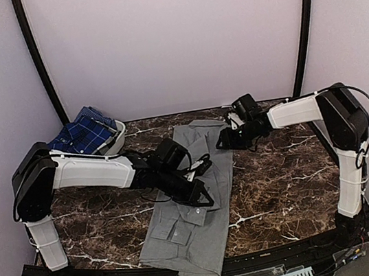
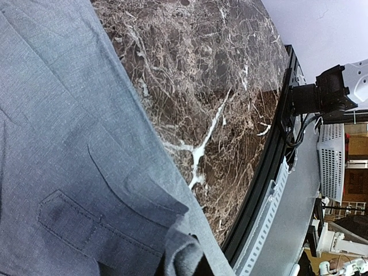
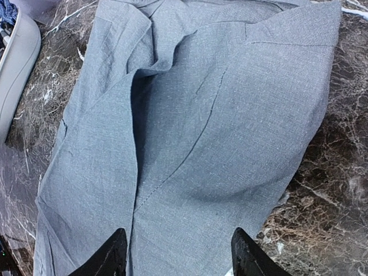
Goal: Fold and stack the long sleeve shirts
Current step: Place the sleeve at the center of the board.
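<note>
Mid-fold: grey shirt (image 1: 186,238) lies as a long strip down the centre of the marble tabletop (image 1: 281,179), reaching the near edge. L gripper (image 1: 202,194) is clamped tight at mid-strip, apparently w/ a pinch of cloth. R gripper (image 3: 179,233) hovers part-spread over the far end, holding nothing. Plaid shirt (image 1: 83,133) sits in white basket (image 1: 120,137), far left. Next, prob.: R grabs the far edge for a crosswise fold.
</note>
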### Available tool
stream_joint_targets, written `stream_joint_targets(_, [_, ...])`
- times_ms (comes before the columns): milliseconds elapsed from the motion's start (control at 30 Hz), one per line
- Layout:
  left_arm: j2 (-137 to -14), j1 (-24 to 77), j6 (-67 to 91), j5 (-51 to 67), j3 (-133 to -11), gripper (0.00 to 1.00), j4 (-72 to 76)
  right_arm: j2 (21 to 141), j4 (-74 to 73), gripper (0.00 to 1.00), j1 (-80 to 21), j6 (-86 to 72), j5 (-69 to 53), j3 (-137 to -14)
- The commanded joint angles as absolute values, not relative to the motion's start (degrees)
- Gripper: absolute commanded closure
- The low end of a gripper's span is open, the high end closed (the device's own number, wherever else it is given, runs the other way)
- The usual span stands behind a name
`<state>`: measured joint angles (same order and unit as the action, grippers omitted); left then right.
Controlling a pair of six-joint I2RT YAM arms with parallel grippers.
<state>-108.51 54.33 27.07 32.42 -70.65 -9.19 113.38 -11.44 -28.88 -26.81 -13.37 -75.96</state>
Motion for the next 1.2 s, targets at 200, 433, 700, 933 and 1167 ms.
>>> stream_joint_targets(200, [-103.92, 55.56, 25.91, 36.78, -66.64, 1.0, -7.36, 108.98, -10.03, 0.41, -29.88, -26.68, -12.25, -73.52])
stream_joint_targets(433, [-103.79, 56.06, 25.71, 38.06, -65.14, 1.0, -6.72, 108.46, -9.85, 0.41, -30.13, -26.81, -12.07, -72.69])
stream_joint_targets(700, [-103.59, 56.44, 25.29, 36.77, -65.23, 0.86, -7.51, 108.28, -10.17, 0.41, -30.69, -26.78, -11.96, -72.44])
stream_joint_targets(933, [-96.59, 55.68, 24.95, 32.77, -65.82, 0.34, -7.97, 105.87, -10.52, 0.41, -31.71, -27.04, -12.41, -71.31])
stream_joint_targets(1167, [-94.52, 51.47, 26.2, 31.5, -66.77, 0.37, -8.31, 103.66, -10.32, 0.42, -36.13, -28.56, -12.79, -69.42])
